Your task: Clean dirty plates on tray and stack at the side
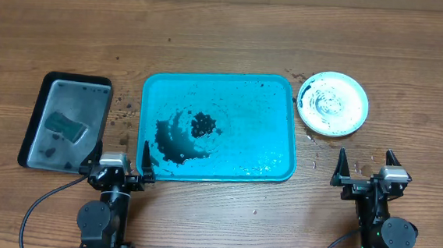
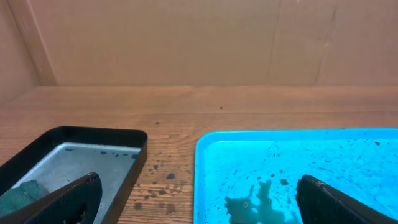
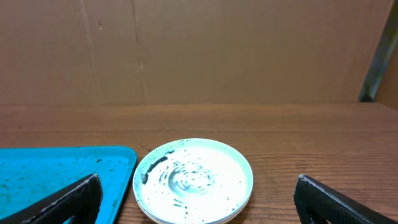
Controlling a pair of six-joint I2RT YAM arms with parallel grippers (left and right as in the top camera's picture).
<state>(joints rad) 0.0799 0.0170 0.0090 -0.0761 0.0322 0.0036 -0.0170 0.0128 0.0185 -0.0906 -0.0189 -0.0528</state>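
Note:
The turquoise tray (image 1: 266, 154) lies mid-table, wet, with a black puddle and dirt specks on it and no plate on it. The plates (image 1: 332, 104) sit stacked on the wood to the tray's right; the top one is pale mint-white with dark smears and specks. My left gripper (image 1: 120, 148) stands open over the gap between the black tray and the tray's near left corner (image 2: 298, 155). My right gripper (image 1: 367, 161) is open too, with nothing in it, just in front of the plates (image 3: 205, 168), and the tray's corner (image 3: 62, 168) shows on its left.
A smaller black tray (image 1: 39, 103) at the left holds a green sponge (image 1: 65, 125) and some water; its rim (image 2: 93, 132) and the sponge (image 2: 15, 196) show in the left wrist view. Dark drips spot the wood between the trays. A cardboard wall stands at the back.

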